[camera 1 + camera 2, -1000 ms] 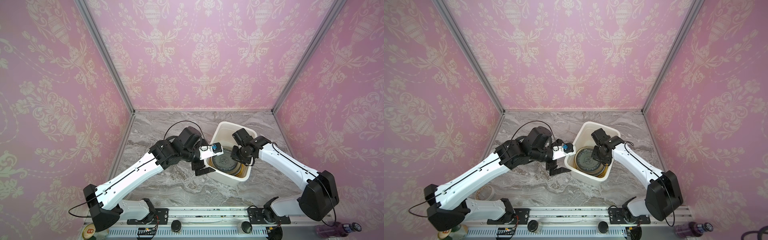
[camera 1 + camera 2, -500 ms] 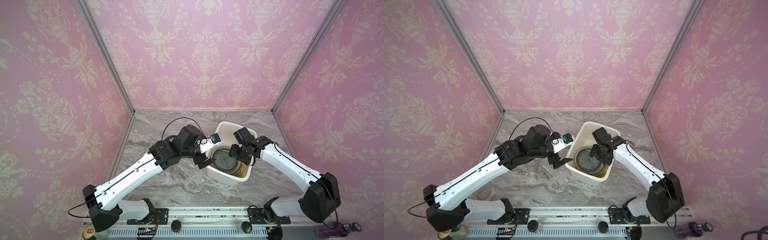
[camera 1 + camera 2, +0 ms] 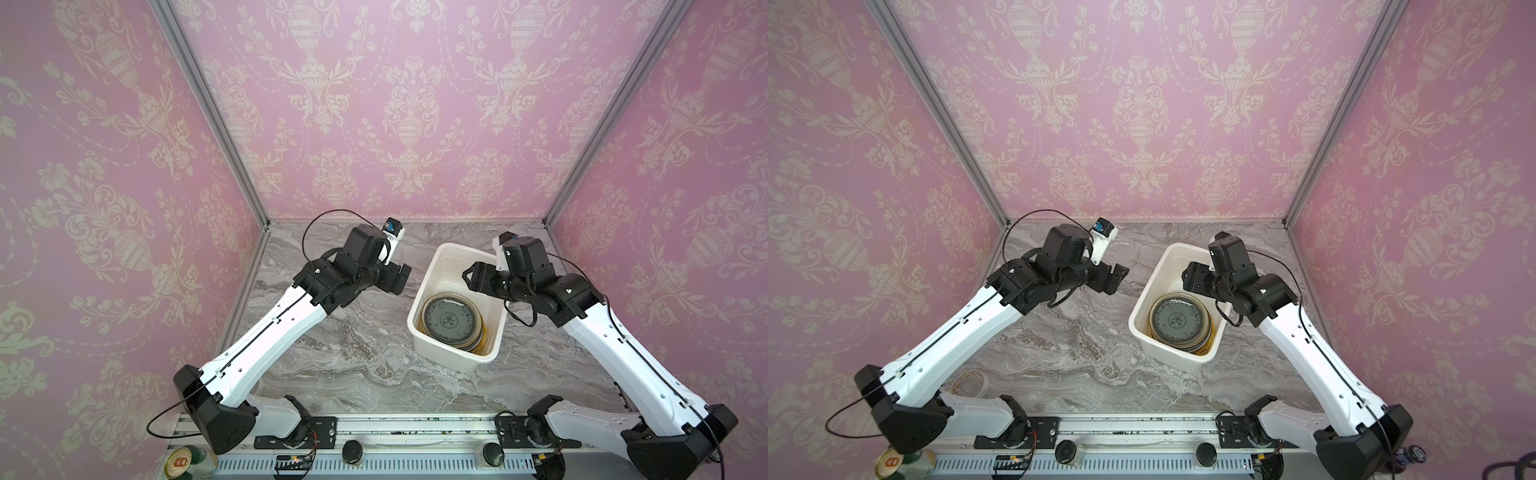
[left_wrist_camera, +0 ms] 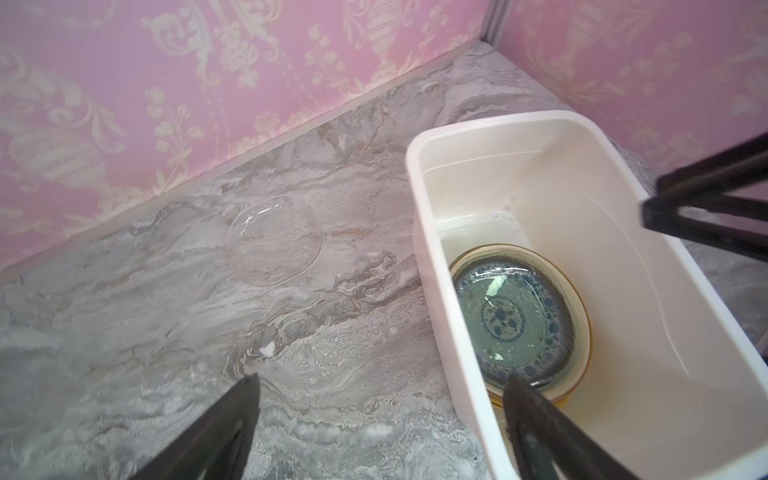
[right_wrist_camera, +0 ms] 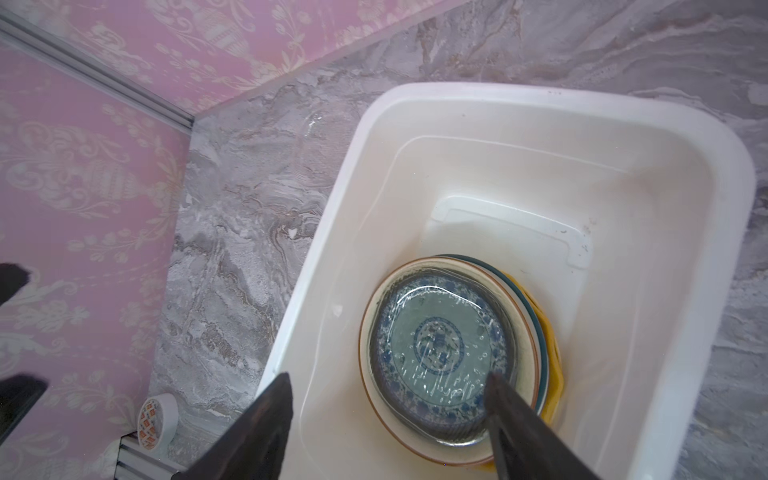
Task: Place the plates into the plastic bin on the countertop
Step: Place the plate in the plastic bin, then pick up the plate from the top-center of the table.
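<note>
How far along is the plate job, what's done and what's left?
Mostly done: a stack of plates sits inside the plastic bin. In hand: nothing; the left pincer and right pincer are both open and empty. Left: one clear glass plate lies on the countertop beside the bin, not yet picked up.

No legible text anywhere. Can lid (image 3: pixel 183 462) by the front rail: red mark, too small to read. Tape roll (image 5: pixel 157 417): orange printed pattern, characters not resolvable.
</note>
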